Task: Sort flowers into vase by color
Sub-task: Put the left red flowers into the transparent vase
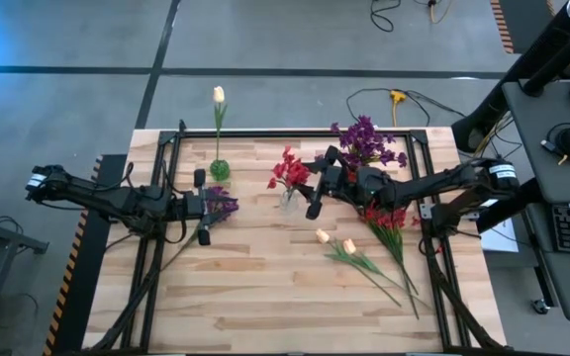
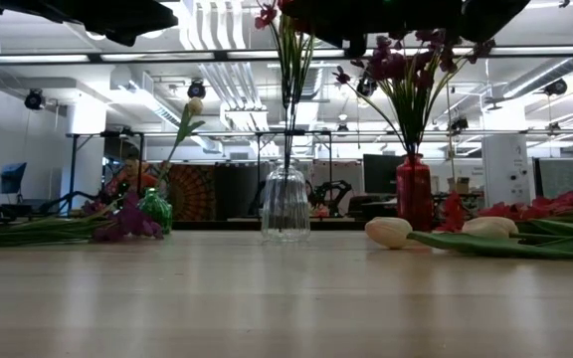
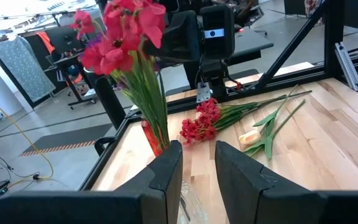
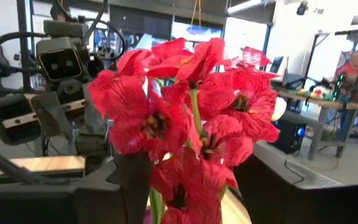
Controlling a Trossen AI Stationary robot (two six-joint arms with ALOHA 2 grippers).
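Observation:
Red flowers (image 1: 289, 170) stand in a clear glass vase (image 2: 286, 204) at mid-table. My right gripper (image 1: 317, 182) is level with their blossoms (image 4: 191, 118), open, one finger on either side of the cluster. Whether a finger brushes the petals I cannot tell. My left gripper (image 1: 206, 206) hovers nearly closed at the left with nothing between its fingers (image 3: 166, 168). Beneath it a purple flower (image 1: 222, 204) lies flat on the table. A cream tulip stands in a green vase (image 1: 220, 168). Purple flowers stand in a red vase (image 2: 413, 189).
Loose red flowers (image 1: 389, 218) and two cream tulips (image 1: 336, 242) lie on the table's right half, stems pointing toward the near right corner. A black frame (image 1: 295, 133) borders the tabletop. The near half of the table is mostly bare wood (image 1: 265, 297).

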